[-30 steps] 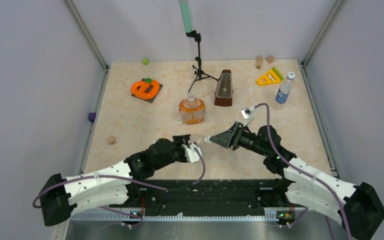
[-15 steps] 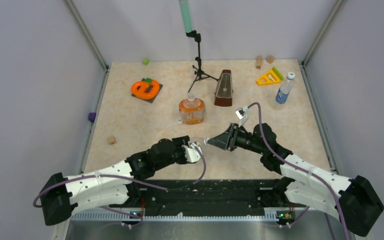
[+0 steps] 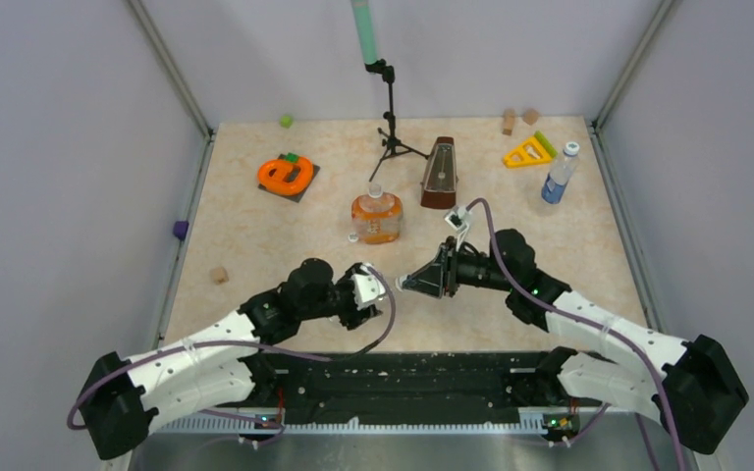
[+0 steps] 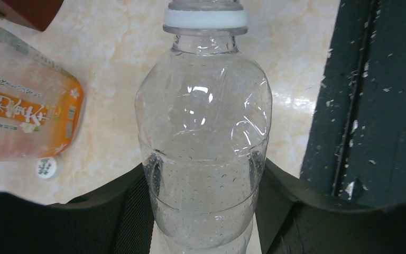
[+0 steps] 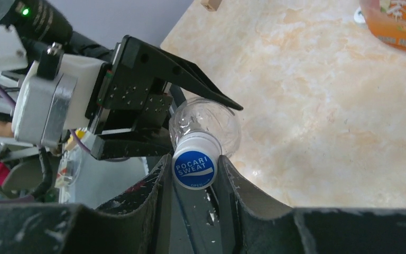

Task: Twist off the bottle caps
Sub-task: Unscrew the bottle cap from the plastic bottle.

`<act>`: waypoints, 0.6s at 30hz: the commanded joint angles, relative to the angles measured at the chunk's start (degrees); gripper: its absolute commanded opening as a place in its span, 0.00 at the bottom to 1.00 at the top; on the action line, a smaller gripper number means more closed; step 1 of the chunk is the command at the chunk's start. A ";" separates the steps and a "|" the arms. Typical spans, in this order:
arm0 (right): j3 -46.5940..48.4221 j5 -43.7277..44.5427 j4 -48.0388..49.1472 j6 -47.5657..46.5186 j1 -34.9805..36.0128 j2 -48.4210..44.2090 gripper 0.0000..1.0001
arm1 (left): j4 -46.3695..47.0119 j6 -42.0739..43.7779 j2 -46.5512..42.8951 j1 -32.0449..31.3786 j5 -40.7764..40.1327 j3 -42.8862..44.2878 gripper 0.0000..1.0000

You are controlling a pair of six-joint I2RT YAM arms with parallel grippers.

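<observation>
Gripping the clear bottle point(image 4: 203, 132) by its lower body, the left pincer point(image 3: 365, 290) has a dark finger point(image 4: 132, 206) pressed to each side; jaws partly closed, set by the bottle's width. The bottle is held off the desk point(image 3: 255, 245), near the middle of the near edge, neck toward the right arm. It is empty but for droplets.

The right pincer point(image 3: 410, 284) is nipped narrow on the blue cap point(image 5: 194, 168), one finger touching each side. The cap is off the bottle neck, printed face toward the wrist camera.

The orange bottle point(image 3: 376, 218) stands upright mid-desk, with a small white cap point(image 4: 46, 167) lying flat on the desk just beside it.

The blue-label bottle point(image 3: 558, 175) stands near the far right corner, white cap point(image 3: 571, 149) on.
</observation>
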 commanded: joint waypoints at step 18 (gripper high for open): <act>10.02 -13.28 -12.45 -18.85 1.44 4.06 0.00 | 3.66 -10.36 0.57 10.09 24.47 7.05 0.00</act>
